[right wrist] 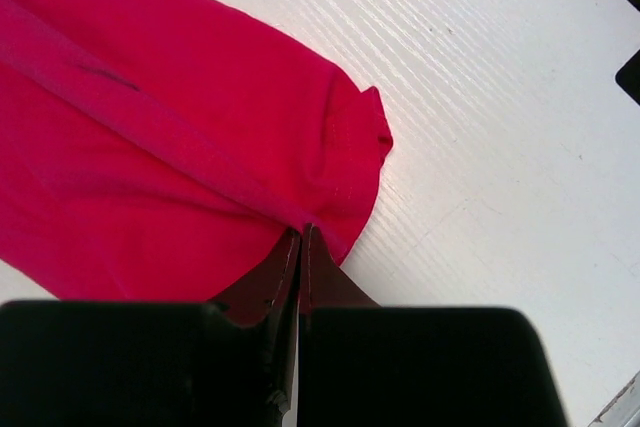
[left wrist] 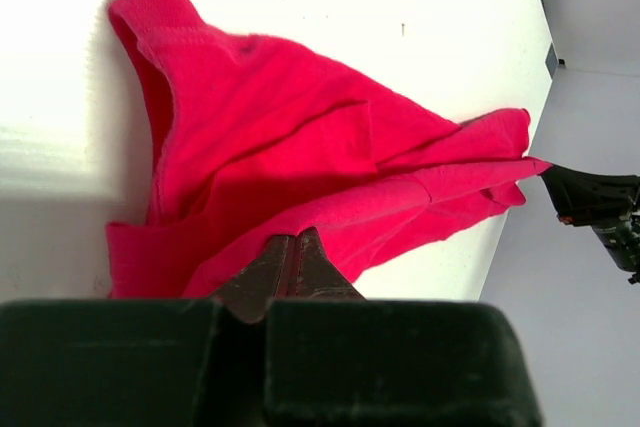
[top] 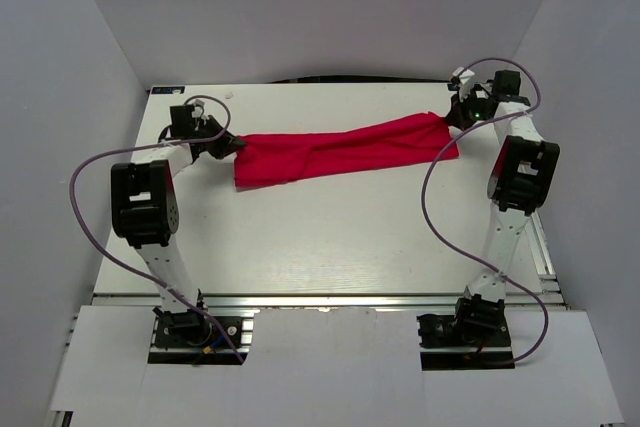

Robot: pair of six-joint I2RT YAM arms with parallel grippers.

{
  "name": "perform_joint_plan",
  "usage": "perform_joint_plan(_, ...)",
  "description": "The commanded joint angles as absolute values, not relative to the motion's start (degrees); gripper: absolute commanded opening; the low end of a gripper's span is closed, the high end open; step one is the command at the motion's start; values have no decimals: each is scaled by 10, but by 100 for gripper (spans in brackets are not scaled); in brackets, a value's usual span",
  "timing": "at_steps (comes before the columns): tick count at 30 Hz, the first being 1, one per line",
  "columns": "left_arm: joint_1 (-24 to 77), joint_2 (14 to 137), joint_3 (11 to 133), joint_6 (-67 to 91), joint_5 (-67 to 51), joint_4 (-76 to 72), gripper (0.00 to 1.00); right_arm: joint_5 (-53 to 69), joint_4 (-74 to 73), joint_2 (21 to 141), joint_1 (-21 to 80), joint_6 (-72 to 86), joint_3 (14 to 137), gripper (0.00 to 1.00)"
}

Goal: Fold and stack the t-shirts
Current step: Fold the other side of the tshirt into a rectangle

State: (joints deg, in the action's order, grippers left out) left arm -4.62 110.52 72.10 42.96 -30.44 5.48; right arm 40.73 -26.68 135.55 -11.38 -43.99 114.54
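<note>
The red t-shirt lies stretched as a long crumpled band across the far half of the white table. The left gripper is pinched tight on its left end and the right gripper on a hemmed corner at the other end — both jaws closed on cloth. A purple cable loops close by the shirt's right end. Grey walls flank the table. Folds hide the sleeves and neck — hard to make out.
</note>
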Motion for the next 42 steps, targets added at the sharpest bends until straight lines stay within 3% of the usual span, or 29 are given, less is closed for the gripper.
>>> perform_joint_plan(1,-51,1114,750,430,-298,43,0,382,-234,1359,-108,-430,1152,0)
perform_joint_plan(42,-57,1201,811,434,-267,46,0,253,-140,1395,-74,-384,1146,0)
